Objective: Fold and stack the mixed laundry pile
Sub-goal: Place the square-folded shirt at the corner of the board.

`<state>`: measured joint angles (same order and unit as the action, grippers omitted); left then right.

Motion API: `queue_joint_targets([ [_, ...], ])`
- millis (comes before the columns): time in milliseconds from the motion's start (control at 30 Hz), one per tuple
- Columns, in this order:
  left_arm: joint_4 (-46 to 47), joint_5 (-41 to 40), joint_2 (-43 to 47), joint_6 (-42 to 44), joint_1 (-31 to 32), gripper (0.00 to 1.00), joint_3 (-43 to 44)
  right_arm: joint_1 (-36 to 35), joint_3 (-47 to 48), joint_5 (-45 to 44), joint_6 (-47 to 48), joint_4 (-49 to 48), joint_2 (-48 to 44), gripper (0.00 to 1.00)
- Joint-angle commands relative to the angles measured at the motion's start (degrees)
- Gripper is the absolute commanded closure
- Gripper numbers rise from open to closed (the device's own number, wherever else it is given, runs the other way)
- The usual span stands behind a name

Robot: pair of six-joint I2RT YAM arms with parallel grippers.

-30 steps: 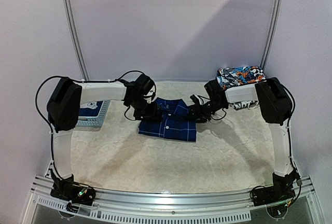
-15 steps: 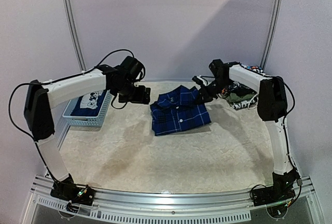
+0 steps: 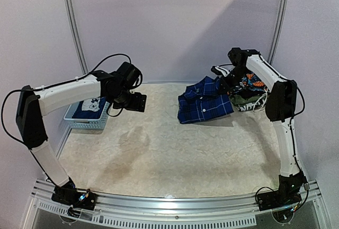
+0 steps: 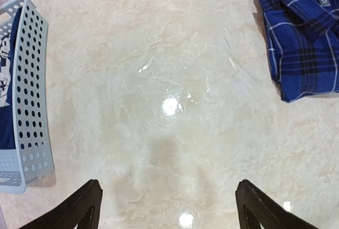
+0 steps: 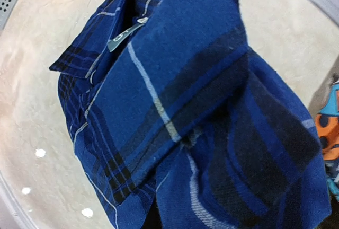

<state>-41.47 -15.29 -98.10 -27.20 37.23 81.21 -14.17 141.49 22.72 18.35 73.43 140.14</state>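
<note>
Two tools: left tool (image 4: 168, 189) and right tool (image 3: 222, 79). One plaid shirt (image 3: 205, 100), one navy shirt (image 3: 85, 111), one basket (image 3: 100, 123), one clothes pile (image 3: 248, 86).

Left wrist view, looking down over my claw (image 4: 169, 208). My two dark fingertips (image 4: 87, 208) enter at the bottom corners, spread wide with nothing between them, above the bare table (image 4: 159, 54), a pale marbled surface with bright glare spots at centre. At the left edge stands a light-blue perforated basket (image 4: 32, 107); inside it lies a navy garment (image 4: 5, 128) with a pale print. At upper right lies a folded blue-and-black plaid shirt (image 4: 304, 38), collar uppermost, well apart from the basket and from my fingertips.
</note>
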Motion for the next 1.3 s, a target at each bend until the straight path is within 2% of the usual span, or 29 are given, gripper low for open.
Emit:
queue_joint_targets([
  [0, 0.3, 0.2, 1.3, 0.2, 0.6, 0.11, -1.3, 0.8, 4.0, -7.1, 4.7, -0.4, 0.3, 1.0],
  [600, 0.8, 2.1, -0.3, -0.1, 0.8, 0.11, -2.2, 4.3, 8.4, -16.5, 11.2, -11.3, -4.5, 1.0],
  [1267, 1.2, 3.3, -2.4, -0.4, 1.3, 0.11, -1.8, 6.2, 9.1, -25.5, 21.6, -16.5, -9.3, 1.0],
])
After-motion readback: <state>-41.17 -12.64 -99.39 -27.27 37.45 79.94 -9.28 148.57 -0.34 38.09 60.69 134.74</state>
